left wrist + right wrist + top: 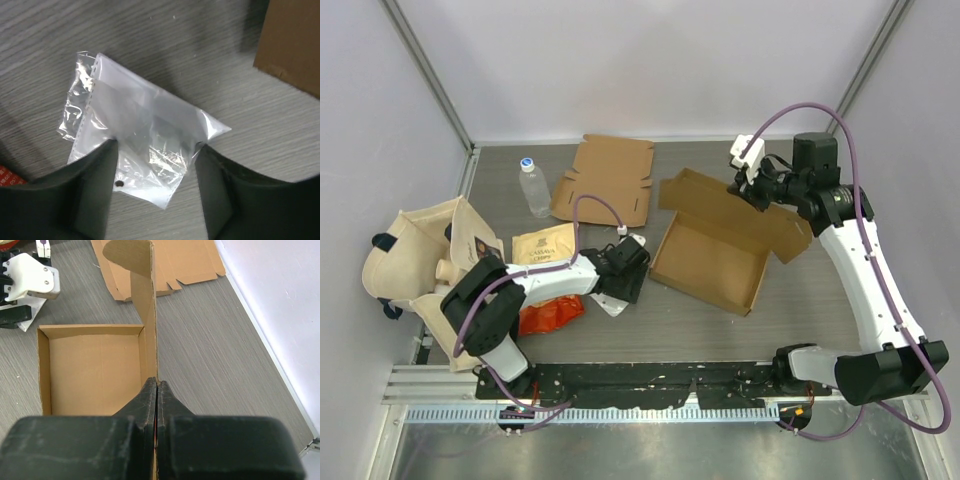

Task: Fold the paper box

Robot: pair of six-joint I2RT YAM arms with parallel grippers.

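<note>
Plastic bag, left of centre, lies on the worktop between the wide-apart jaws of the left claw, probably to be cleared away, while right of it the open box sits with its lid pinched upright in the shut right claw, ready for folding.

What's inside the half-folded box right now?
Only bare cardboard floor shows inside the box. Its near right corner is clear of the right fingers pinching the flap.
</note>
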